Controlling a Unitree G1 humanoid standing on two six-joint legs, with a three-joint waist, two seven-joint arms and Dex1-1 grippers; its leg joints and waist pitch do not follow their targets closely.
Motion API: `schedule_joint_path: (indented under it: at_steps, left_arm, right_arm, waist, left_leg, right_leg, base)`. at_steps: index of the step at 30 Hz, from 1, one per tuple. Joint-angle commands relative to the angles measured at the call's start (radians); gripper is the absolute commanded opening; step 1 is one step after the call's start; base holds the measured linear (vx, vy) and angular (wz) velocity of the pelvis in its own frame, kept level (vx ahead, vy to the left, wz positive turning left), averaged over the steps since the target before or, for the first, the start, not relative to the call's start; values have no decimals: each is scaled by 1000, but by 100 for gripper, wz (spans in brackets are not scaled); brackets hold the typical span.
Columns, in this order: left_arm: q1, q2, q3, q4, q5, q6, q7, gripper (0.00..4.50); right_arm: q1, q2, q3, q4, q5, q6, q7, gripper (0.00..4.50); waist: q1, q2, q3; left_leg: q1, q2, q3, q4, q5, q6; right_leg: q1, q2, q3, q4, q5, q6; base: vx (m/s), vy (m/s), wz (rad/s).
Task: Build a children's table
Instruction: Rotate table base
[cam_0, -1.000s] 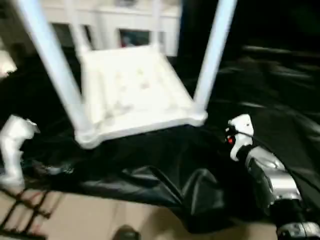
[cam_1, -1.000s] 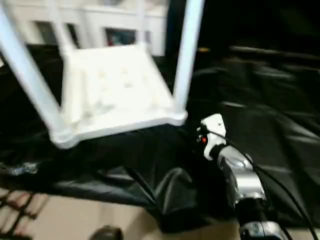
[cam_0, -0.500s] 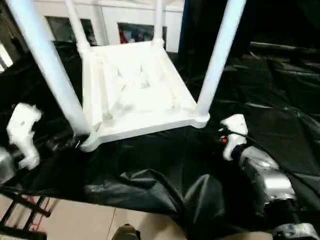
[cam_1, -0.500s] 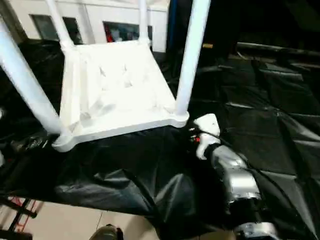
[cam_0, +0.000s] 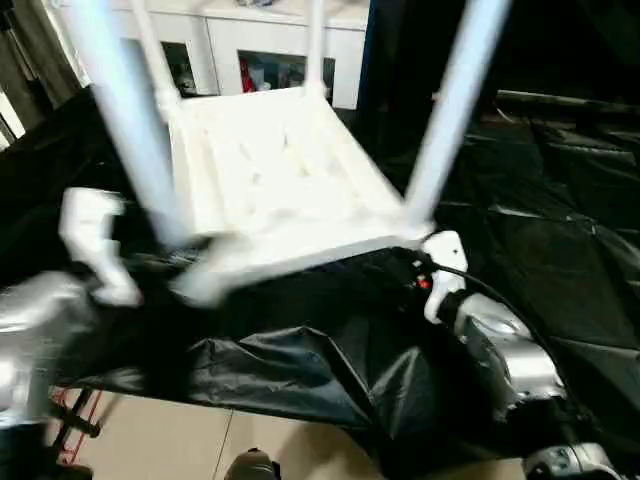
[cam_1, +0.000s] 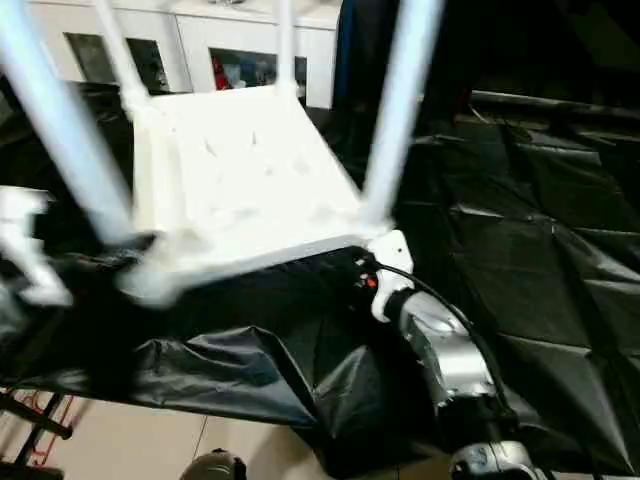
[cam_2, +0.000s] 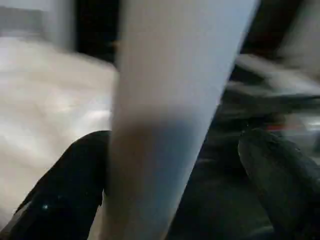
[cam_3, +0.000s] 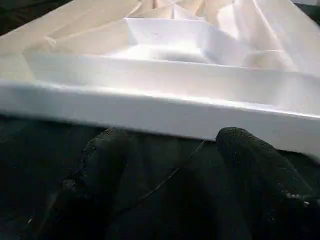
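The children's table lies upside down on the black-draped work table, its white ribbed tabletop (cam_0: 270, 170) facing up. Legs stand in its corner sockets: the near left leg (cam_0: 125, 130), the near right leg (cam_0: 455, 110) and two thin far ones (cam_0: 315, 45). My left gripper (cam_2: 175, 142) is open with the near left leg (cam_2: 170, 100) between its fingers (cam_2: 75, 190). One finger is close against the leg and the other stands well apart. My right gripper (cam_3: 172, 137) is open at the tabletop's near edge (cam_3: 150, 112), by the near right corner (cam_0: 415, 235).
The black cloth (cam_0: 560, 200) covers the work table and hangs in folds over its front edge (cam_0: 300, 370). White cabinets (cam_0: 270, 50) stand behind. Beige floor (cam_0: 180, 445) and a red and black frame (cam_0: 75, 420) lie below at the left.
My left arm has swung in from the far left to the near left leg. My right gripper has moved slightly closer to the tabletop's near right corner. The camera has shifted too.
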Motion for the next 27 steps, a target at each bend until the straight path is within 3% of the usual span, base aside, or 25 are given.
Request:
schedule_joint_path:
  at_steps: [1,3,6,9,11,12,14,20,25,27]
  left_arm:
    - [-6,-5,-56,-114,-128,80,-77,446]
    - [-12,-16,-106,-173,-185,140,-96,446]
    - [-31,-43,-168,-202,-184,152,-92,446]
    - [-101,-151,-234,-133,-83,85,-5,446]
    - [-142,-204,-267,-67,-18,44,50,446]
    - [-158,-222,-287,-37,16,16,64,446]
    - [-202,-279,-353,31,73,-32,96,446]
    - [-244,-350,-435,112,139,-87,113,446]
    - [-270,-363,-442,160,168,-124,109,446]
    - [-277,-368,-420,176,158,-139,106,446]
  right_arm:
    - [-9,-1,-1,15,-9,4,-17,328]
    - [-16,-2,-6,32,-20,8,-31,328]
    - [-22,-4,-9,51,-23,1,-33,328]
    - [-29,0,-10,66,-23,-5,-33,328]
    - [-35,5,-8,71,-25,-7,-35,328]
    - [-38,7,-6,74,-25,-9,-33,328]
    - [-44,16,-2,75,-17,-9,-22,328]
    - [-43,28,3,74,-17,-13,-5,328]
    - [-44,15,-20,62,-6,-29,-12,328]
    - [-66,3,-82,81,10,-83,-69,328]
  waist:
    - [-4,20,-82]
    - [-7,16,-84]
    - [-11,11,-79]
    - [-15,13,-73]
    - [-13,11,-75]
    - [-14,16,-76]
    - [-16,11,-78]
    - [-14,16,-89]
    - [-11,19,-88]
    - [-8,20,-89]
  left_leg:
    - [17,19,-3,-64,-164,-36]
    - [15,17,-1,-61,-139,-29]
    - [12,14,0,-63,-140,-21]
    - [19,19,3,-68,-193,-27]
    - [21,20,0,-69,-208,-31]
    - [19,20,-1,-69,-205,-33]
    - [19,19,-2,-68,-186,-28]
    - [14,17,-1,-56,-119,-11]
    - [16,18,-1,-56,-139,-8]
    - [16,20,-2,-56,-140,-10]
  right_leg:
    - [37,-70,48,-62,82,-220]
    - [43,-70,48,-61,107,-220]
    - [48,-67,48,-69,82,-202]
    - [45,-70,53,-86,-55,-168]
    - [46,-74,53,-89,-88,-156]
    - [47,-74,53,-87,-86,-153]
    - [46,-71,53,-89,-60,-141]
    - [50,-69,50,-74,87,-167]
    - [49,-71,49,-78,65,-173]
    - [50,-73,50,-76,70,-177]
  base:
    - [0,0,0]
    - [0,0,0]
    - [0,0,0]
    - [0,0,0]
    - [0,0,0]
    - [0,0,0]
    - [0,0,0]
    - [0,0,0]
    - [0,0,0]
    - [0,0,0]
